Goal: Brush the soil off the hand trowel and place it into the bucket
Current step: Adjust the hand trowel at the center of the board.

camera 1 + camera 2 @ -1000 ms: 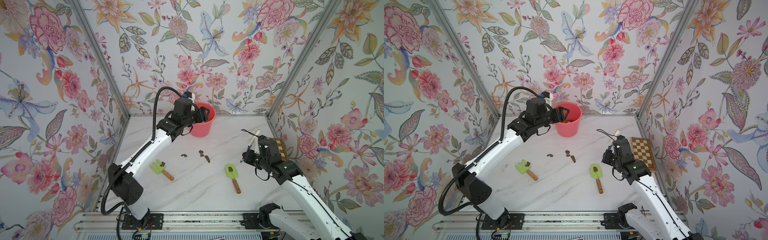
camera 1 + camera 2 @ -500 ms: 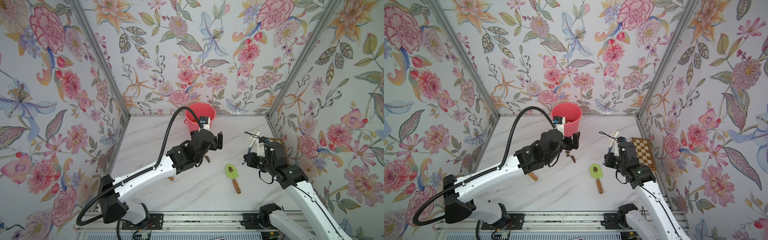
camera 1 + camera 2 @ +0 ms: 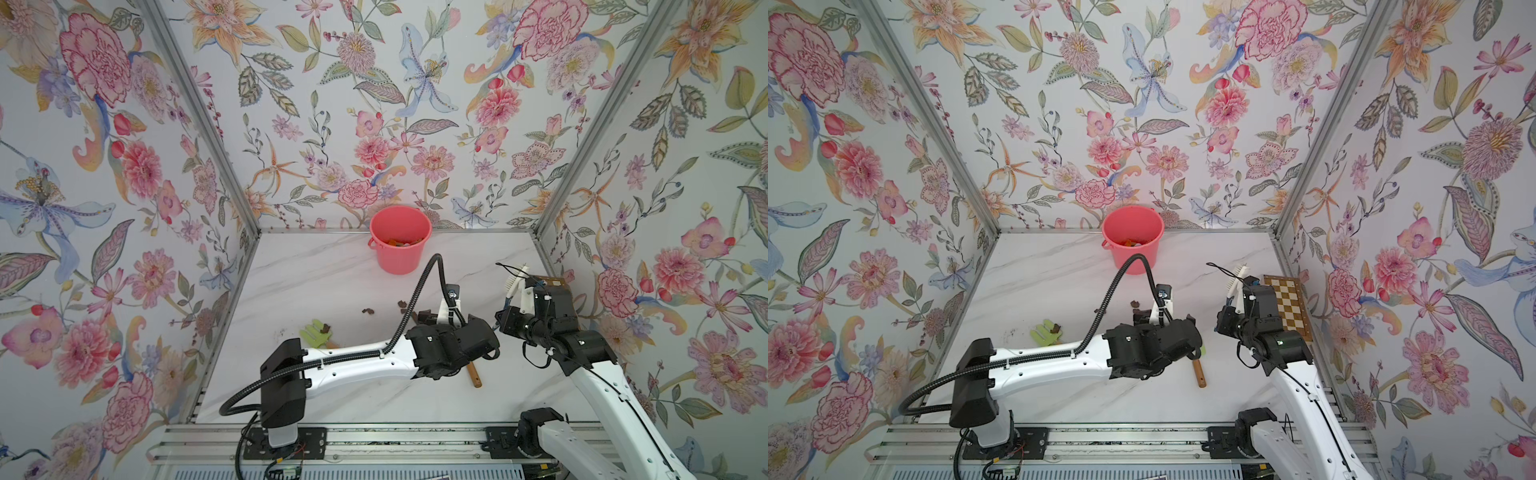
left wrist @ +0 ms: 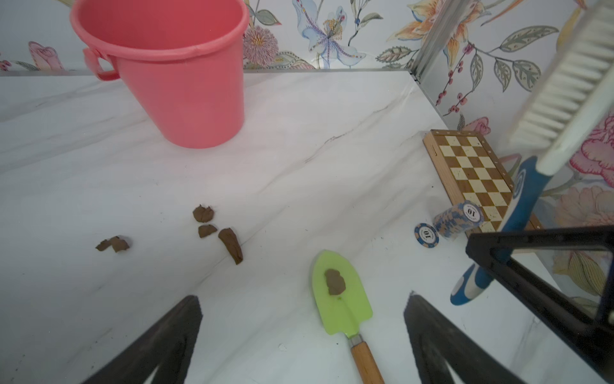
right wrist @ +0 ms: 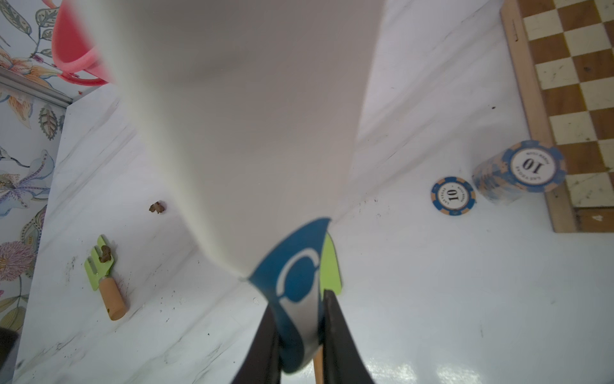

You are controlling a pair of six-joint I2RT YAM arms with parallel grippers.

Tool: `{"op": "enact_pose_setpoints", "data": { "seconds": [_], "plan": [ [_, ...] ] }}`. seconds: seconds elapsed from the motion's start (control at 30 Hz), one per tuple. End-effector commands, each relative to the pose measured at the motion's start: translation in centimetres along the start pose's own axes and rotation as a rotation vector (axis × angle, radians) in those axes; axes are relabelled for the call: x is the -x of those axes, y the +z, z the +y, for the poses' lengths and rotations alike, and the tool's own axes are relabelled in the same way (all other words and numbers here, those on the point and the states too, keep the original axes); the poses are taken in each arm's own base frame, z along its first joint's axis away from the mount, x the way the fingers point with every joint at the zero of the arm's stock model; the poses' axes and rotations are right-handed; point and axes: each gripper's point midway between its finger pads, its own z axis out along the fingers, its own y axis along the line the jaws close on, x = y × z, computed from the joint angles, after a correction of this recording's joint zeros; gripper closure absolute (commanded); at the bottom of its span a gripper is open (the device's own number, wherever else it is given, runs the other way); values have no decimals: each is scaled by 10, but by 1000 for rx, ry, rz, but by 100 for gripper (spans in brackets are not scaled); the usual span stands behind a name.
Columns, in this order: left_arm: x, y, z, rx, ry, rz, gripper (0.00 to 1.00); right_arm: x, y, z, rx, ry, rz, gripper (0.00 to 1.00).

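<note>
Coral-pink plastic marks the bucket [image 4: 172,83], upright at the upper left of the left wrist view and well apart from the trowel. Loose soil crumbs [image 4: 230,245] lie on the marble table [image 4: 332,149] left of centre. The left gripper [image 4: 302,298] hangs over the table with its jaws spread wide and nothing in them. Between them, at lower centre, the lime-green trowel [image 4: 345,309] lies flat with a soil lump [image 4: 335,282] on its blade. Its long axis runs nearly up and down the frame, with the tip toward the top, leaning slightly left, and the wooden handle running off the lower edge. At the right, the right gripper [image 5: 297,316] is clamped on the blue-and-white handle of the brush [image 4: 564,83], its bristles raised above the table.

Likely trouble:
- The trowel sits nearer the finger at the lower right, so a closing grip could shove or twist it.
- The two grippers stand near each other in both top views and could collide.
- Carried unbrushed, the lump would end up in the bucket.
</note>
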Motion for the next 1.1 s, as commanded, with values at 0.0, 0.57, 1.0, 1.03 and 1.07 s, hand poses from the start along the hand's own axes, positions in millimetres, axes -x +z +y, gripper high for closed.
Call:
{"op": "enact_pose_setpoints", "data": {
  "seconds": [0.0, 0.57, 1.0, 1.03, 1.07],
  "plan": [
    [-23, 2, -15, 33, 74, 83, 1, 7, -6, -17, -77, 10, -22, 96],
    [-146, 39, -62, -74, 287, 501, 1, 33, -20, -72, -158, 254, -70, 96],
    [-187, 42, -22, 46, 311, 586, 1, 18, -13, -72, -136, 282, -33, 95],
    [-186, 41, -16, 61, 311, 582, 1, 16, -12, -71, -130, 286, -27, 95],
    [-185, 39, -7, 76, 306, 581, 1, 14, -11, -70, -121, 286, -21, 95]
  ]
}}
